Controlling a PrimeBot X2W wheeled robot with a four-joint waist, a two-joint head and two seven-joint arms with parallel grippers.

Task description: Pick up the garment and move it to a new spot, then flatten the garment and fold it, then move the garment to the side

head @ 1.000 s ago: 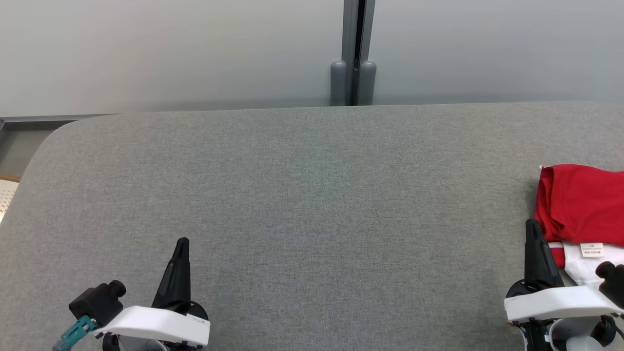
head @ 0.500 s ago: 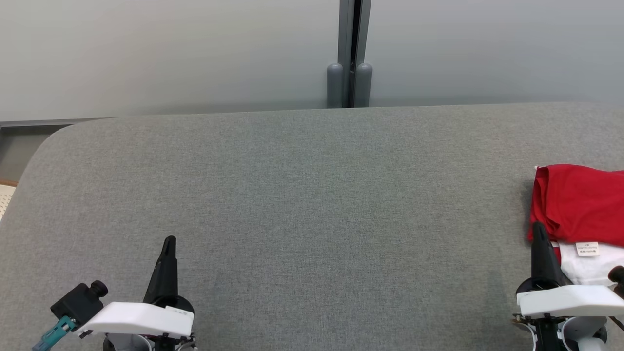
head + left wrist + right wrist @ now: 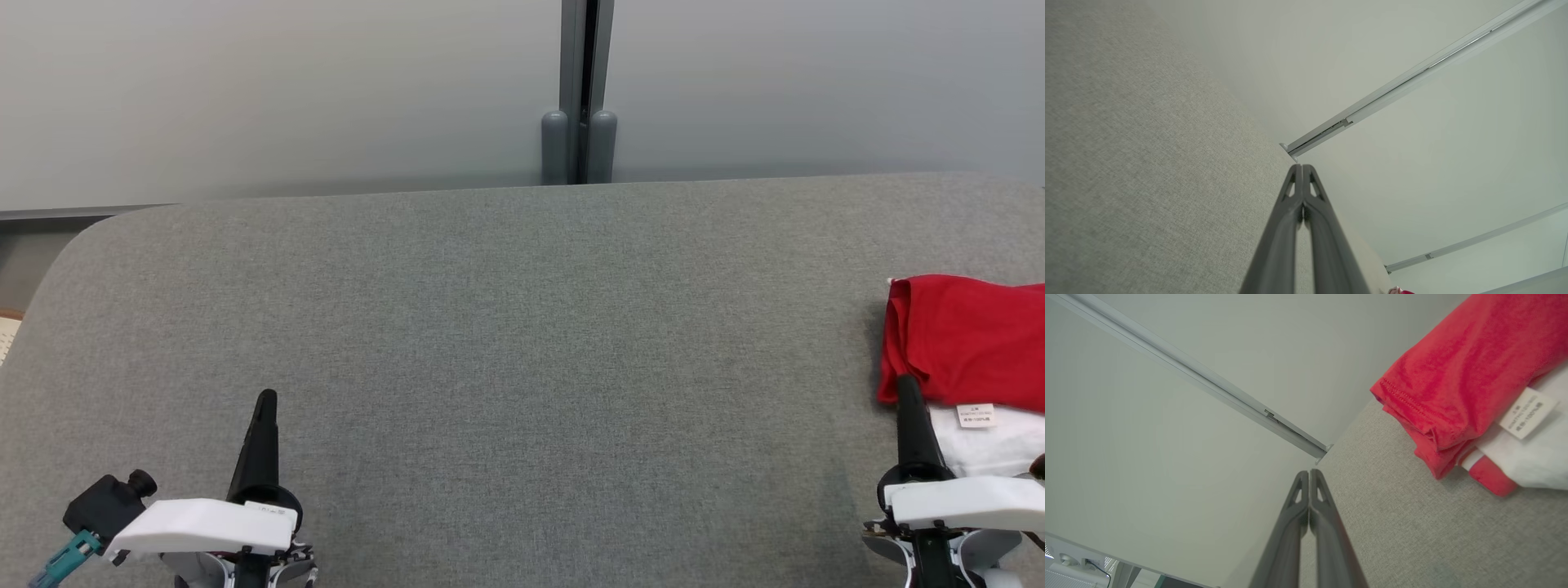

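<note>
The garment [image 3: 967,347] is red and white, folded flat at the right edge of the grey padded table [image 3: 522,327], with a small white label showing. In the right wrist view the garment [image 3: 1470,375] lies to the upper right of the fingers. My right gripper [image 3: 904,382] is shut and empty, its tip just at the garment's near left corner. Near the table's front left my left gripper [image 3: 266,398] is shut with nothing in it. Both wrist views show the fingers pressed together, left gripper [image 3: 1301,166] and right gripper [image 3: 1309,472].
A pale wall with a grey vertical post [image 3: 578,90] stands behind the table. The table's rounded far left corner [image 3: 98,229] drops off to a floor strip. A wide stretch of bare grey cloth lies between the two grippers.
The head camera has turned slightly, shifting the whole picture left. Both grippers have moved slightly; the right tip now sits at the garment's corner. Both stay shut.
</note>
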